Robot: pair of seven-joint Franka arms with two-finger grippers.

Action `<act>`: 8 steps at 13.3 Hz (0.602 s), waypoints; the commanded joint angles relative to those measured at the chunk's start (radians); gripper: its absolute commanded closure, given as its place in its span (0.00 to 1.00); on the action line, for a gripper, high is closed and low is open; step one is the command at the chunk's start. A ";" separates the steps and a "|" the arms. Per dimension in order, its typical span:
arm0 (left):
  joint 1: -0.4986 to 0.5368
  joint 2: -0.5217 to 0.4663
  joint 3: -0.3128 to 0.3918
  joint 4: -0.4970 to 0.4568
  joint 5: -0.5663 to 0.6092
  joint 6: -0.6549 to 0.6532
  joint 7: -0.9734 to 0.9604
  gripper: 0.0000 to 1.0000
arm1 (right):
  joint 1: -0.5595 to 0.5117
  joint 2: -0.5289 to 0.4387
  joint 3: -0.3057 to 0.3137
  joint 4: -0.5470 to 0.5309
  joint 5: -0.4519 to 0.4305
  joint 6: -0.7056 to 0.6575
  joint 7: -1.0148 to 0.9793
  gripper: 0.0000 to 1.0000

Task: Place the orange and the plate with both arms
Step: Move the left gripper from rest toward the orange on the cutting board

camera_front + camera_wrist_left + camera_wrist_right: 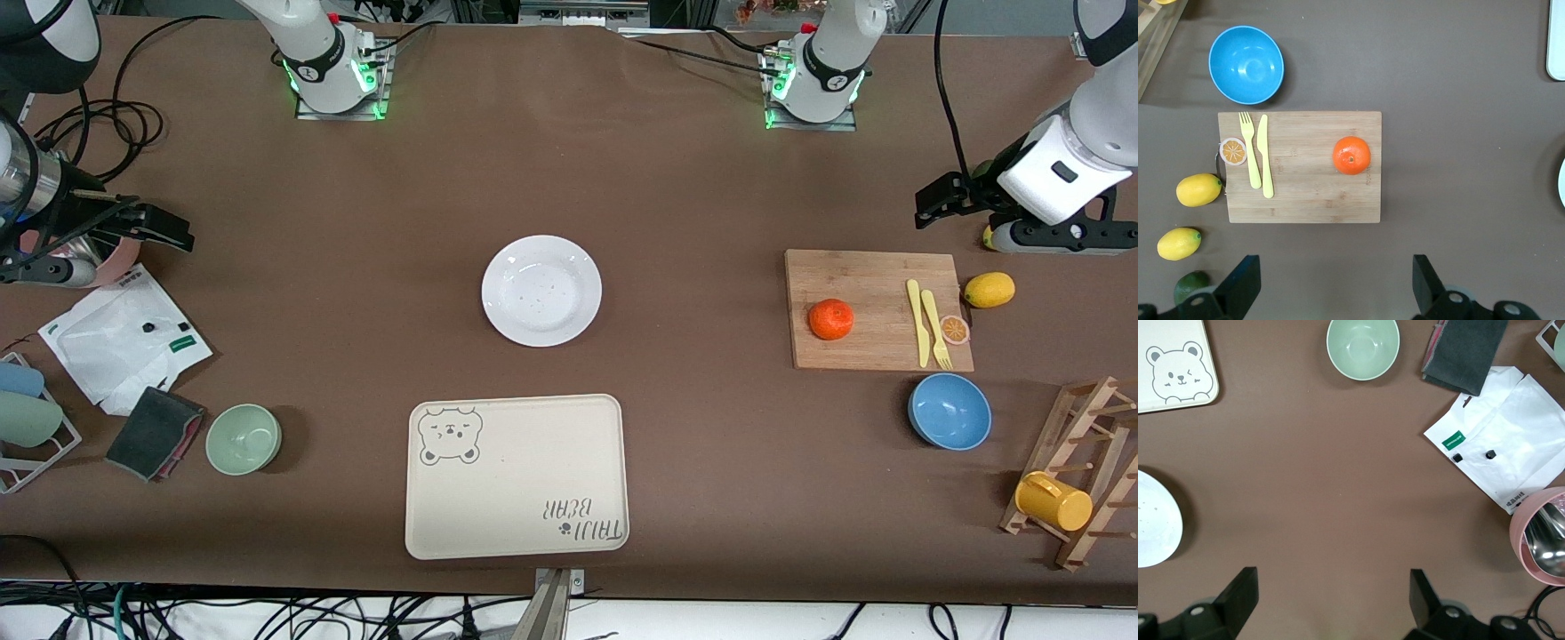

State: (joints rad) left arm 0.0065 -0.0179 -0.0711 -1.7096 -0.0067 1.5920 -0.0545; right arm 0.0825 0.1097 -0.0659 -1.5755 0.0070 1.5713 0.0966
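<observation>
The white plate (541,290) lies in the middle of the table; part of it shows in the right wrist view (1155,520). The orange (831,319) sits on a wooden cutting board (876,347) toward the left arm's end, and also shows in the left wrist view (1351,155). My left gripper (944,200) (1336,280) is open and empty, up over the bare table beside the board. My right gripper (160,229) is open and empty, up over the right arm's end of the table (1331,587).
A cream bear tray (516,476) lies nearer the camera than the plate. The board holds a yellow fork and knife (925,322) and an orange slice (955,330). Nearby are a lemon (989,290), blue bowl (949,411), mug rack (1076,471), green bowl (244,438), white bag (124,338), dark cloth (156,433).
</observation>
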 commanded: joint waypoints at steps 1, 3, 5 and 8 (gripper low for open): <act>-0.003 0.012 0.008 0.025 -0.016 -0.004 0.022 0.00 | -0.016 0.005 0.005 0.020 -0.001 -0.016 -0.009 0.00; -0.003 0.012 0.008 0.027 -0.016 -0.006 0.022 0.00 | -0.018 0.005 0.005 0.020 -0.001 -0.016 -0.011 0.00; -0.003 0.013 0.008 0.025 -0.016 -0.006 0.022 0.00 | -0.018 0.005 0.005 0.020 0.001 -0.016 -0.011 0.00; 0.003 0.012 0.008 0.025 -0.018 -0.006 0.024 0.00 | -0.018 0.005 0.005 0.020 0.001 -0.017 -0.011 0.00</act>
State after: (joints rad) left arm 0.0069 -0.0170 -0.0686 -1.7096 -0.0067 1.5920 -0.0544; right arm 0.0734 0.1098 -0.0665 -1.5755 0.0070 1.5705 0.0966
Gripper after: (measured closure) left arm 0.000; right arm 0.000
